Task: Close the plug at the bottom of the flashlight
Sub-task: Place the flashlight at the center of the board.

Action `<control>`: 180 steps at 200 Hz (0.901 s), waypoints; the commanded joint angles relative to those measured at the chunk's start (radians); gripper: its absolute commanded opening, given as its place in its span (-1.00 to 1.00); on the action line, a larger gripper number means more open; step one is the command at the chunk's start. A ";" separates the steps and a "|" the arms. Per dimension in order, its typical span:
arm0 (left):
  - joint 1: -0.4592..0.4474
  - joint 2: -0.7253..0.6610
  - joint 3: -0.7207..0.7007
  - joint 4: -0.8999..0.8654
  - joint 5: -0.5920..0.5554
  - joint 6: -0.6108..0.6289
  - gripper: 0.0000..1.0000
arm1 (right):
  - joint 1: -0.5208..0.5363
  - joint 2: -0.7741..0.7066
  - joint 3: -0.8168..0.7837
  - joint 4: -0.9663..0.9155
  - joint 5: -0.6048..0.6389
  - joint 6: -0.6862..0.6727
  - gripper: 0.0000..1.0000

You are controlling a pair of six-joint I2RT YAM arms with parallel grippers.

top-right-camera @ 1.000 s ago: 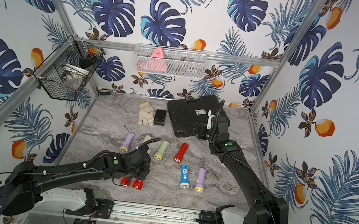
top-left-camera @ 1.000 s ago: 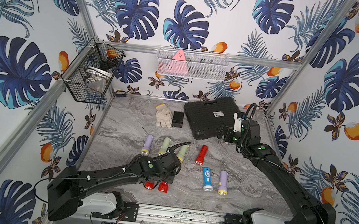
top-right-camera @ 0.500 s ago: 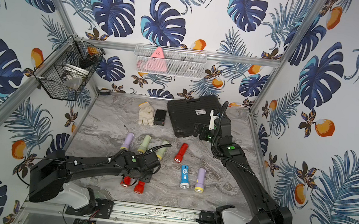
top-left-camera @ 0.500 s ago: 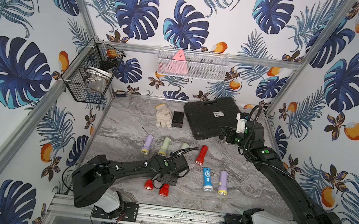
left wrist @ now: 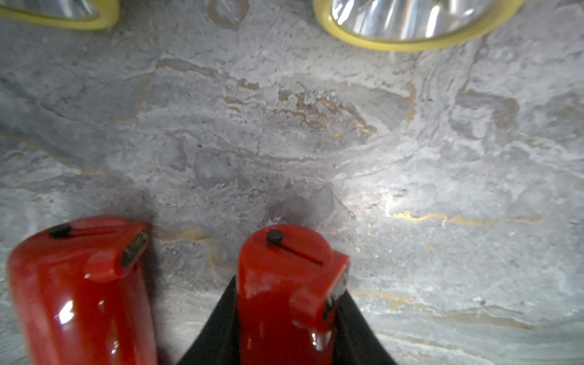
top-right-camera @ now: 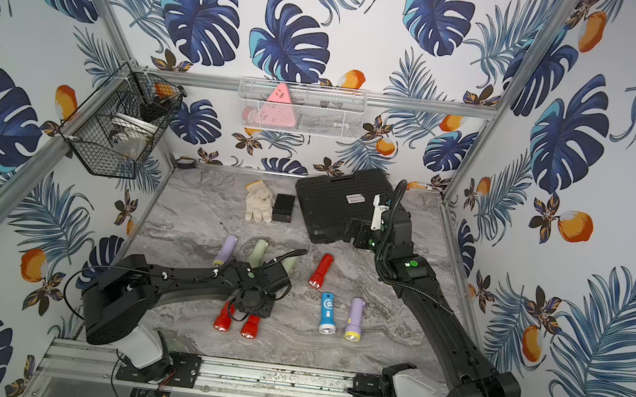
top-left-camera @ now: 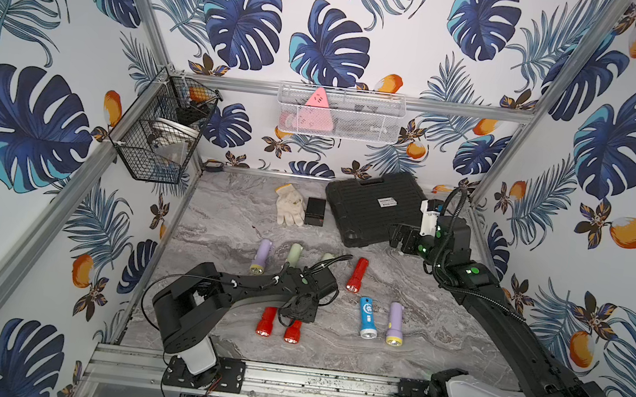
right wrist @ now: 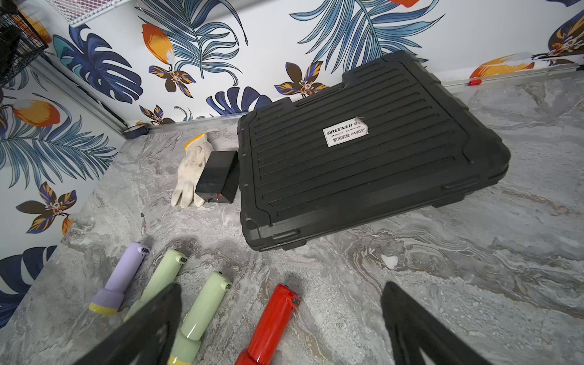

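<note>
Two red flashlights lie side by side near the table's front. My left gripper (top-left-camera: 297, 313) hangs over them and is shut on the right-hand red flashlight (top-left-camera: 292, 333). In the left wrist view that flashlight (left wrist: 284, 300) sits between the two black fingers (left wrist: 218, 328); its tail shows a black stud and a side port (left wrist: 338, 287). The other red flashlight (left wrist: 79, 294) lies beside it with its port (left wrist: 136, 246) showing. My right gripper (top-left-camera: 397, 237) stands open above the front edge of the black case, holding nothing.
More flashlights lie around: purple (top-left-camera: 261, 256), green (top-left-camera: 293, 254), red (top-left-camera: 356, 275), blue (top-left-camera: 367, 317), purple (top-left-camera: 395, 324). A black tool case (top-left-camera: 372, 209), white glove (top-left-camera: 290, 206) and small black box (top-left-camera: 315, 211) sit at the back. A wire basket (top-left-camera: 160, 136) hangs left.
The left arm has folded inward, its elbow swinging toward the table, with the gripper staying over the two red flashlights. The right gripper has barely moved.
</note>
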 commanded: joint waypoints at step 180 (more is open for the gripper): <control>0.015 -0.138 0.163 0.064 0.055 0.111 0.60 | -0.042 0.009 -0.025 -0.029 0.075 0.072 1.00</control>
